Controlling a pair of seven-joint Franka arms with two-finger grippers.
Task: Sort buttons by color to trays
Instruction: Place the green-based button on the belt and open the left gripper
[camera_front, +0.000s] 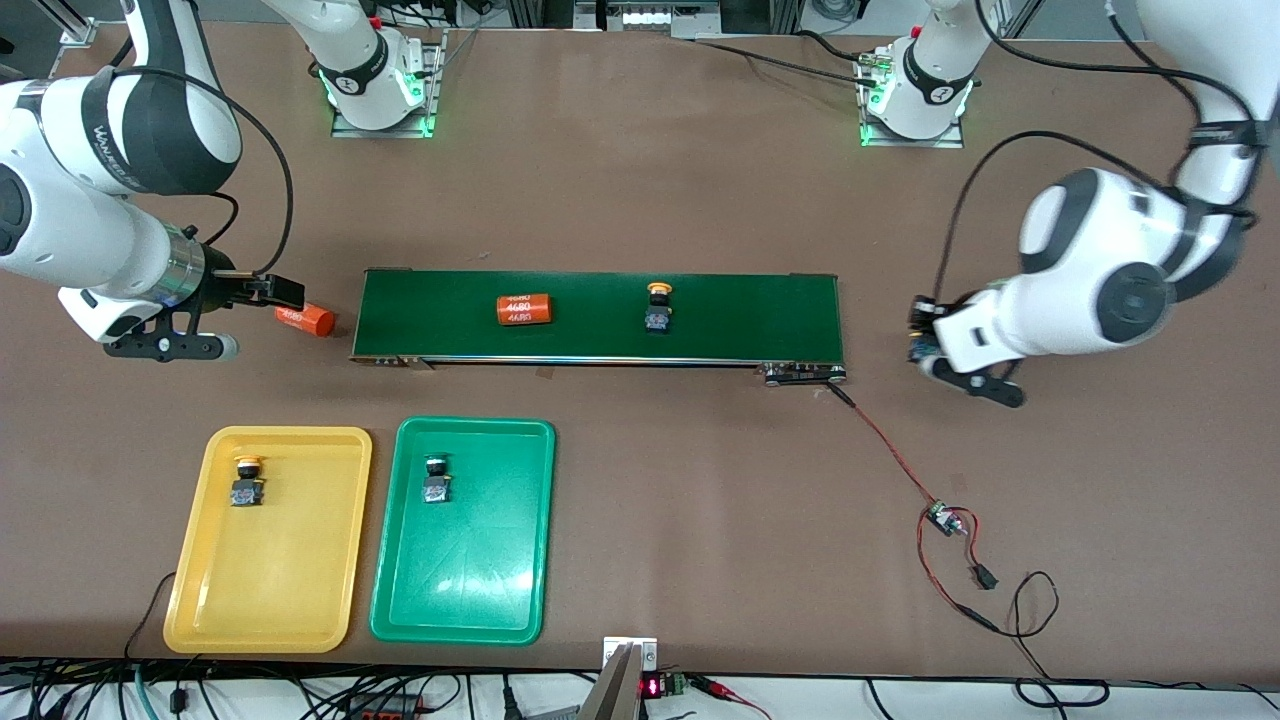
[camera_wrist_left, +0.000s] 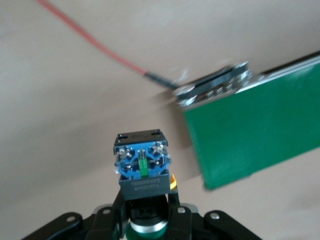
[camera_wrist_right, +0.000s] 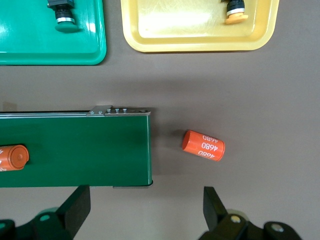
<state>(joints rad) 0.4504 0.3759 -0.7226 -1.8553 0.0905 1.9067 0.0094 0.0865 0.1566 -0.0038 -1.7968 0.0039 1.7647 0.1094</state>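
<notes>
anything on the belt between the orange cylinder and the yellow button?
Nothing: bare belt between orange cylinder and yellow button, front view.

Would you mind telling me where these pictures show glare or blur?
Front view: sharp, with pale glare streaks on the green tray. Left wrist view: the conveyor belt and red wire are blurred, while the button in the left gripper is sharper. Right wrist view: sharp, with sheen on the yellow tray.
</notes>
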